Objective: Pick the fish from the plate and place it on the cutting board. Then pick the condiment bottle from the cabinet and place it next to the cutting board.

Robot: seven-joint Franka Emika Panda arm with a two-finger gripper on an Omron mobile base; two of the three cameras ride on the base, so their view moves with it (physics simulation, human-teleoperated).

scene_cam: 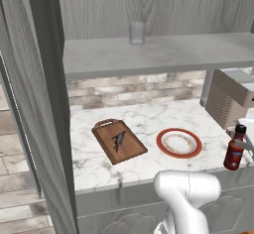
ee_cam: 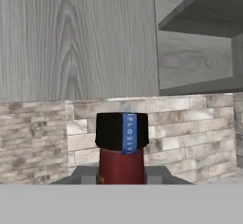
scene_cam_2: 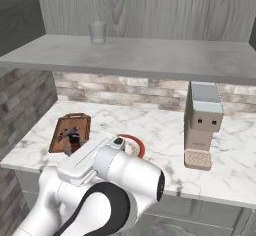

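Dark red-brown glass with a black cap: the condiment bottle [scene_cam: 234, 148] stands upright at the right edge of the left base view, over the front edge of the marble counter [scene_cam: 149, 121], and in the hand view its cap and neck sit right between the finger tips, so the gripper [ee_cam: 122, 178] is closed on the condiment bottle. Whether its base rests on the counter or hangs just above it I cannot tell. The cutting board [scene_cam: 119, 140] lies well to the left of the bottle, with the plate [scene_cam: 179, 143] between them; the board's long axis runs diagonally, handle cut-out toward the back wall. The coming move, as I judge it, is a carry leftward past the plate to bare counter just beside the board. The fish [scene_cam: 118, 140] already lies on the board, so the first half looks done. Counted: one bottle, one fish, one board, one plate, one drinking glass [scene_cam: 137, 32] on the cabinet [scene_cam: 158, 54] shelf, one coffee machine [scene_cam_2: 202, 125].
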